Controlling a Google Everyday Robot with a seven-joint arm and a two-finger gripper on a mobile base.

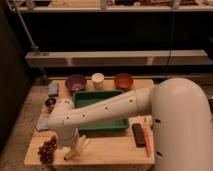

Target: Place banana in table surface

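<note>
The banana, pale yellow-cream and tapered, lies at the front left of the light tan wooden table surface, pointing toward the front edge. My white arm reaches across from the right, and its wrist comes down right over the banana's upper end. The gripper is at the banana's upper end, mostly hidden behind the wrist. I cannot tell whether it holds the banana or just touches it.
A dark red grape cluster lies left of the banana. A green tray sits mid-table behind the arm. A purple bowl, white cup and orange bowl stand at the back. A black object and orange tool lie right.
</note>
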